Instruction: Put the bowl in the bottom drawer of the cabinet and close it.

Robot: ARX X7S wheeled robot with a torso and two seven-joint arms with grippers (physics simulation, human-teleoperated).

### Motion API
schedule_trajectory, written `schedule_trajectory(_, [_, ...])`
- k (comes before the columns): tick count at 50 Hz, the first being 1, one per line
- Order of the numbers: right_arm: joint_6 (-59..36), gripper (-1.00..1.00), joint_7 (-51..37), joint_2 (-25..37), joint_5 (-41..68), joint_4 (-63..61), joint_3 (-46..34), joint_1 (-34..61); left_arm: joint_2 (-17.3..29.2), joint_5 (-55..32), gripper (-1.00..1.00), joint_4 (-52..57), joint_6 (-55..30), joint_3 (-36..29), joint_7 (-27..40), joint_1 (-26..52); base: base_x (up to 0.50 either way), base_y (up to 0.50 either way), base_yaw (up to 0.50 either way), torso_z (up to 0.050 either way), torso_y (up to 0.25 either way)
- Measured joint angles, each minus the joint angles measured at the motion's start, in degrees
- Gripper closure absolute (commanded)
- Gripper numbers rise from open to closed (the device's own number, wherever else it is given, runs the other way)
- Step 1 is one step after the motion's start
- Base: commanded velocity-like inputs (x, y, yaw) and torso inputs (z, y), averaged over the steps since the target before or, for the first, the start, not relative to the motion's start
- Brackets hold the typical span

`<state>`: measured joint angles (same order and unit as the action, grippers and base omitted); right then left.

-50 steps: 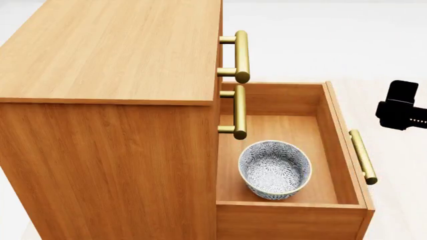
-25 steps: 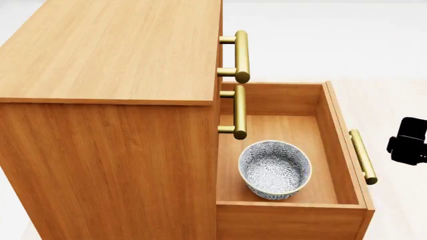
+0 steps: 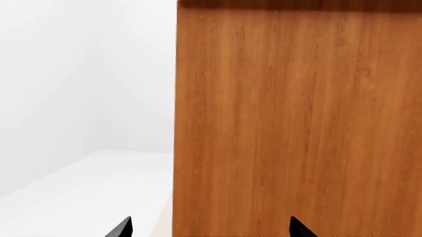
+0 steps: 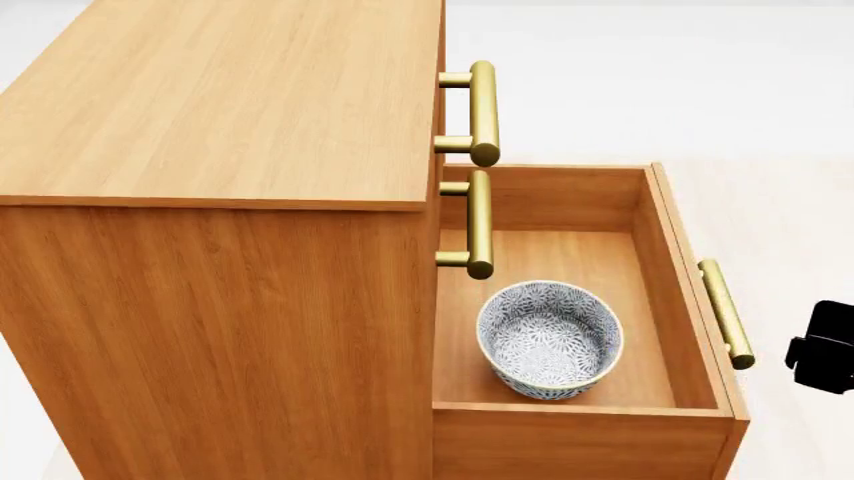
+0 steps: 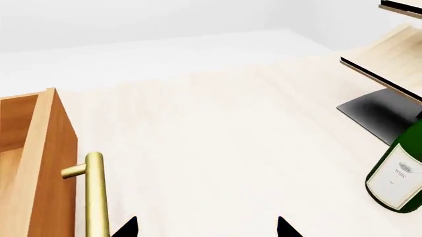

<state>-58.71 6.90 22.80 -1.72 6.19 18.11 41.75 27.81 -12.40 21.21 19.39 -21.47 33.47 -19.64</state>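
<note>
The speckled blue-grey bowl (image 4: 550, 338) stands upright inside the pulled-out bottom drawer (image 4: 667, 265) of the orange-brown cabinet (image 4: 227, 120). The drawer's brass bar handle (image 4: 725, 312) (image 5: 97, 195) faces right. My right gripper (image 5: 205, 228) is open and empty, hovering over pale floor just beside that handle; in the head view only its black body (image 4: 830, 360) shows at the right edge. My left gripper (image 3: 209, 229) is open, facing the cabinet's plain wood side (image 3: 297, 118) with nothing between its fingertips.
Two upper drawers stay shut, their brass handles (image 4: 482, 112) (image 4: 478, 224) overhanging the open drawer. A green wine bottle (image 5: 398, 170) stands on the floor by a pale wood slanted rack (image 5: 386, 64) with a dark base (image 5: 376, 113).
The right gripper has dropped lower and slid toward the right edge of the head view, beside the bottom drawer's handle. Bowl, drawer and cabinet have not moved.
</note>
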Motion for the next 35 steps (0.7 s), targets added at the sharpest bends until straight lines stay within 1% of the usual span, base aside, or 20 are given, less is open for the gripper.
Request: schedule_trajectory(35, [6.15,-1.00,-2.07,-0.45,-0.93,4.20,0.90,-6.25,1.06,-0.72,-1.00,0.59,-0.72,-0.75,-0.92,0.10,0.00,0.00,0.00,0.000,0.000])
